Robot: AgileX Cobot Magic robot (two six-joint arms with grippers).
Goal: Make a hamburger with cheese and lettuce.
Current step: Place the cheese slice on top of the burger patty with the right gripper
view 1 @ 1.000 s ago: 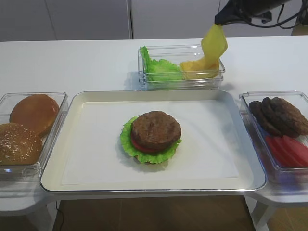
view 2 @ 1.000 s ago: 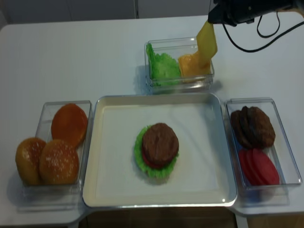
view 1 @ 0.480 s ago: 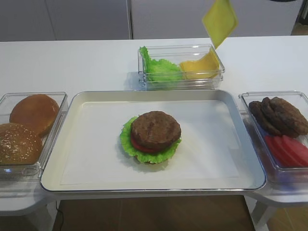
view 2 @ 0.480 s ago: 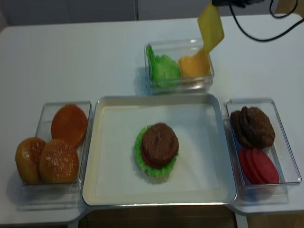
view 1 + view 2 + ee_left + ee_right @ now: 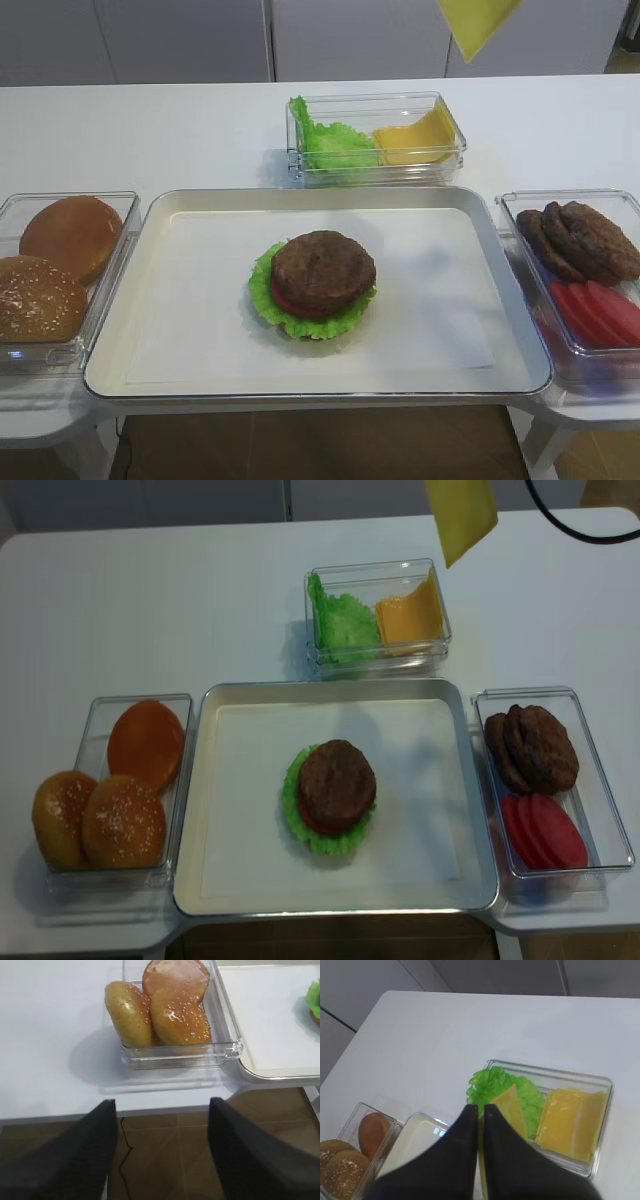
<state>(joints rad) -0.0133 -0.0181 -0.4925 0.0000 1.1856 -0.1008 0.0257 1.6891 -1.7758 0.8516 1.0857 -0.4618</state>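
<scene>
The hamburger (image 5: 322, 270), a brown patty on a tomato slice and green leaf, sits mid-tray; it also shows in the realsense view (image 5: 337, 785). My right gripper (image 5: 481, 1107) is shut on a yellow cheese slice (image 5: 510, 1110). The slice hangs high above the back container, its lower part showing at the top of both exterior views (image 5: 475, 22) (image 5: 460, 515); the gripper itself is above those views' frames. My left gripper (image 5: 161, 1102) is open and empty, just past the table's front left edge, near the bun container (image 5: 175, 1010).
A back container holds lettuce (image 5: 335, 145) and stacked cheese slices (image 5: 415, 135). The metal tray (image 5: 320, 385) has buns (image 5: 60, 270) in a box at its left. A box at its right holds loose patties (image 5: 585, 240) and tomato slices (image 5: 600, 310).
The right gripper rose with the cheese slice, lifting it clear of the back container and up to the top of both exterior views. The hamburger has not moved.
</scene>
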